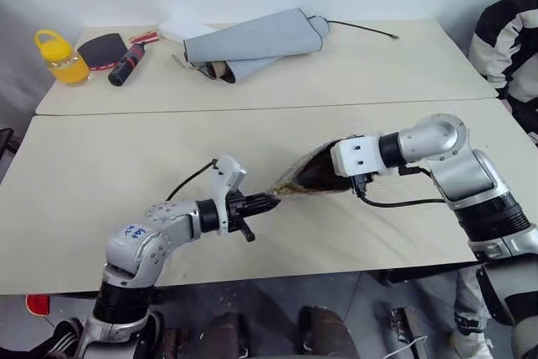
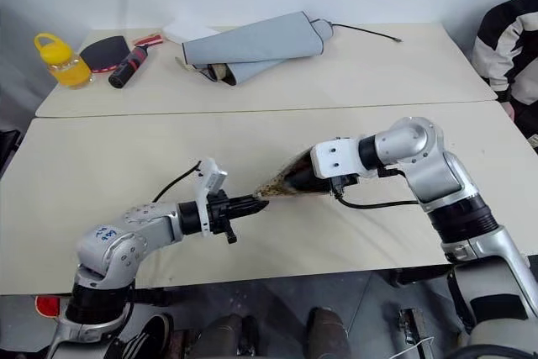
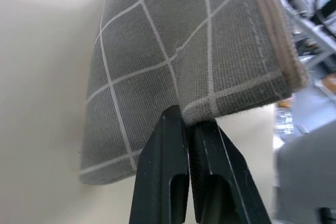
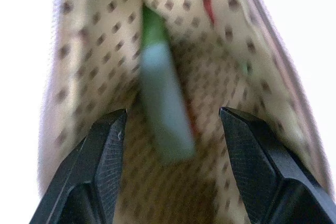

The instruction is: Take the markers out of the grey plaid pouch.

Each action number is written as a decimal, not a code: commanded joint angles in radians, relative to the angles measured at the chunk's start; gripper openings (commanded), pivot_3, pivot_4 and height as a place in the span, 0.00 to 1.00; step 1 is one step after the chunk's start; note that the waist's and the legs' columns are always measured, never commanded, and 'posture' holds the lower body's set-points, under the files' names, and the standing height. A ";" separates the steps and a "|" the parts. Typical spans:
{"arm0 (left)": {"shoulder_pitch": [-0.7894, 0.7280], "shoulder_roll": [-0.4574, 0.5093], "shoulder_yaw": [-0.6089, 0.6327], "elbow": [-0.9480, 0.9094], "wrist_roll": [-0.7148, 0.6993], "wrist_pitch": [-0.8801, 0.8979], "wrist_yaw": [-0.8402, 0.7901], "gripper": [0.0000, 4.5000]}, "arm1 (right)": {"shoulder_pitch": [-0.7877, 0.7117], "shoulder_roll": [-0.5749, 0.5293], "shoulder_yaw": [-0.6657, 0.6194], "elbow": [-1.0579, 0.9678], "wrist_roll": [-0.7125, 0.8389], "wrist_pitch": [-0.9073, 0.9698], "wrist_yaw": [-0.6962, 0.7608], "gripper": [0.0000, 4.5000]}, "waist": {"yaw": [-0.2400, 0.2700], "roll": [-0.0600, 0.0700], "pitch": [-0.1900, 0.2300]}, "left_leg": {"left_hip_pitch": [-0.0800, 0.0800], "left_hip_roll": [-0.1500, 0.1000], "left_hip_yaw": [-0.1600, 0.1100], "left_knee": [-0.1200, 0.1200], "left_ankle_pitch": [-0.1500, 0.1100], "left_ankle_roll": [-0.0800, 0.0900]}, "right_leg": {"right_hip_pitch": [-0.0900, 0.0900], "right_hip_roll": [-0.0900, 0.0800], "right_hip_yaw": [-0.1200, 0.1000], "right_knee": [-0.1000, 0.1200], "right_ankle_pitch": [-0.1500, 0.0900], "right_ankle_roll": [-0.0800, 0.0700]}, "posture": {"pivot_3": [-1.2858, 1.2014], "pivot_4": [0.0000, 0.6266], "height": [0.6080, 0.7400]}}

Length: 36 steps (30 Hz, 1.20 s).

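The right gripper (image 4: 173, 129), jaws spread, is pushed into the mouth of the grey plaid pouch (image 3: 173, 61), straddling the green marker (image 4: 160, 93); closing squarely on it before drawing back would serve best. The left gripper (image 3: 188, 124) is clamped on the pouch's far end. The pouch is held above the table (image 1: 126, 166), long axis running gripper to gripper, mouth toward the right arm.

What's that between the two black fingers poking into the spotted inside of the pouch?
In the right wrist view, a green marker lies between the right gripper's open fingers, inside the grey plaid pouch; neither finger touches it. A red streak shows beside it.
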 commanded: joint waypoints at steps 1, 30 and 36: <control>-0.054 -0.085 0.096 -0.008 -0.119 0.053 0.057 0.00 | -0.025 0.006 0.007 -0.034 -0.006 0.031 0.025 0.64 | 0.003 -0.001 0.000 | 0.000 0.000 0.000 0.000 0.000 0.000 | 0.000 0.000 0.000 0.000 0.000 0.000 | 0.52 0.24 1.00; 0.014 -0.121 0.107 0.092 -0.128 0.041 0.112 0.00 | -0.023 0.074 0.062 0.019 -0.146 0.051 -0.030 0.30 | -0.001 -0.001 0.001 | 0.000 0.000 0.000 0.005 0.000 0.000 | 0.001 0.000 0.001 0.001 0.000 0.000 | 0.52 0.24 1.00; 0.015 -0.116 0.106 0.094 -0.114 0.023 0.117 0.00 | -0.015 0.032 0.015 -0.076 -0.106 0.096 -0.011 0.30 | 0.001 -0.001 0.001 | -0.001 0.000 0.000 0.005 0.000 0.000 | 0.001 0.000 0.001 0.001 0.000 0.000 | 0.52 0.24 1.00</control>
